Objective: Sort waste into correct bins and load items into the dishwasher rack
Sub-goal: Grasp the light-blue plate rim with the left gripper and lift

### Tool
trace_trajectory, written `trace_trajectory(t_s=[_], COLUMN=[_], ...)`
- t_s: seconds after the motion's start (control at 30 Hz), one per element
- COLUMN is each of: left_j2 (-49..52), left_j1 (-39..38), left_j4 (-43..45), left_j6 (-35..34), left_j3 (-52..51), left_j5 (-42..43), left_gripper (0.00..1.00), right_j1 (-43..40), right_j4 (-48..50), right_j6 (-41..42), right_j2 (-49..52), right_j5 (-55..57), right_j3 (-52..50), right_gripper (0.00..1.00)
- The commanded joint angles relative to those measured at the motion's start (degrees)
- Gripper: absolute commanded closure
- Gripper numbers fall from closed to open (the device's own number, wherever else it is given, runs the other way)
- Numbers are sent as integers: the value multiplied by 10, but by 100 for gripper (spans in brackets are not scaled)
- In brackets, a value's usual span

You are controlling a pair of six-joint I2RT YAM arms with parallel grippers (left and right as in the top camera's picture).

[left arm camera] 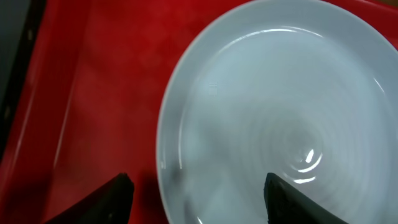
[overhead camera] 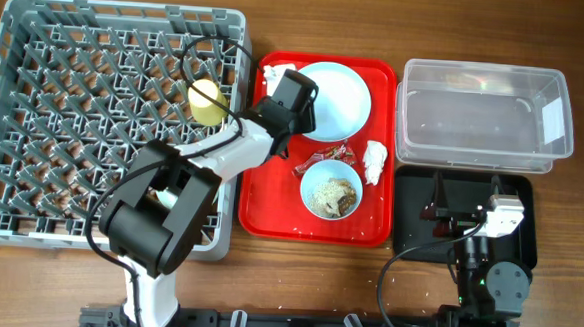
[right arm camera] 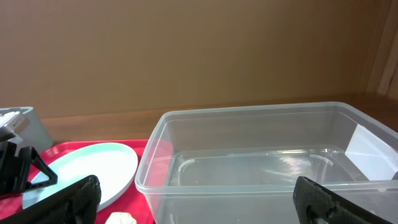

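Note:
The pale blue plate lies at the back of the red serving tray. My left gripper is open and low over the plate's left rim. In the left wrist view the plate rim sits between the open fingers, untouched. A pale bowl holds brown food scraps. The red-and-white wrapper and a white tissue lie beside it. The yellow cup stands in the grey rack. My right gripper is open and empty over the black tray, facing the clear tub.
The clear tub stands behind the black tray at the right. Another white scrap lies at the red tray's back left corner. The right wrist view shows the plate and tissue to the left of the tub.

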Motion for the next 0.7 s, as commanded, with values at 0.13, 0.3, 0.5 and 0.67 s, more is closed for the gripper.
trace_trajectory(t_s=[0.13, 0.3, 0.5, 0.67], left_j2=[14, 29, 28, -13], left_j1=[34, 12, 11, 39], left_j4=[-4, -13, -8, 36], left_j6=[3, 3, 3, 5], left_j3=[2, 2, 2, 4], left_j5=[117, 116, 68, 56], left_gripper=[58, 68, 96, 96], right_j1=[-2, -2, -2, -2], right_j4=[2, 2, 2, 2], right_j6=[0, 0, 0, 0], right_j2=[-3, -3, -3, -3], right_j5=[2, 2, 2, 2], right_j3=[-1, -1, -1, -1], right_gripper=[0, 0, 0, 0])
